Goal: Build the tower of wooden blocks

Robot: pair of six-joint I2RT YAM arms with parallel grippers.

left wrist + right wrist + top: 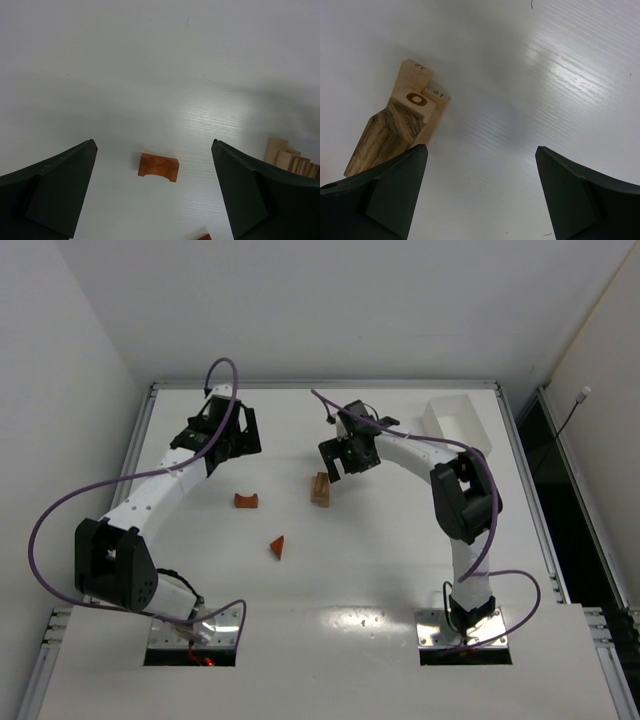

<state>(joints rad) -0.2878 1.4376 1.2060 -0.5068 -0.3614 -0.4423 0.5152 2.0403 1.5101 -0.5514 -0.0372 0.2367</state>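
Note:
A short stack of pale tan blocks [320, 488] stands mid-table. In the right wrist view the stack [402, 120] is at the left, a grained block lying on flat bars. A reddish-brown arch [246, 501] lies to its left and shows in the left wrist view [158, 166]. A reddish-brown wedge [278, 547] lies nearer the arm bases. My left gripper [232, 448] is open and empty, hovering behind the arch [154, 150]. My right gripper [345, 462] is open and empty, just behind and to the right of the stack [481, 150].
A white plastic bin [455, 425] stands at the back right of the table. The tan stack shows at the right edge of the left wrist view [290, 157], and a corner of the wedge [204, 237] shows at its bottom edge.

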